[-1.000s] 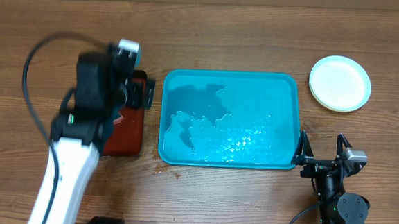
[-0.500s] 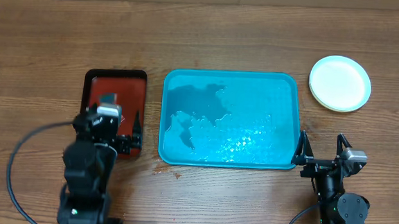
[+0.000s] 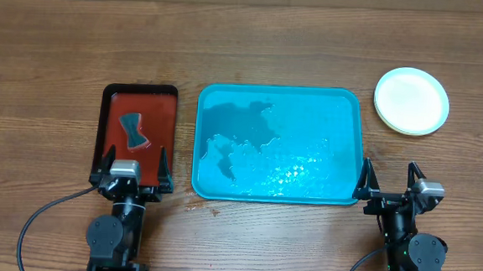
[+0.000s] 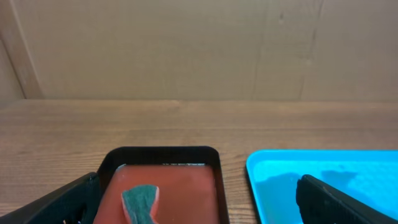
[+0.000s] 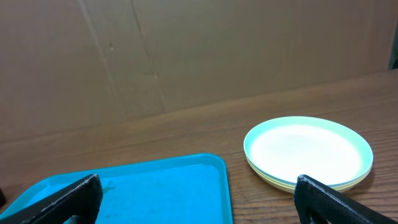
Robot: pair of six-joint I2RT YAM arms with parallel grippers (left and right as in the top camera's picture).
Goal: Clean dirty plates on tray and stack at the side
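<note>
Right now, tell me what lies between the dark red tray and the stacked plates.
In the overhead view, the blue tray lies between the dark red tray and the stacked plates, with a strip of bare table on either side of it.

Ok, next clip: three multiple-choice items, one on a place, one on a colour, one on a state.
1. Relative to the blue tray, the plate stack sits: A inside it; B on the table to its right; C under it.
2. The small tray under the sponge is: A dark red; B yellow; C white.
3. The left gripper and right gripper are: A both shut; B both open, empty; C one shut.
Answers: B, it rests on wood; A, red floor, black rim; B, fingers spread, nothing between.
</note>
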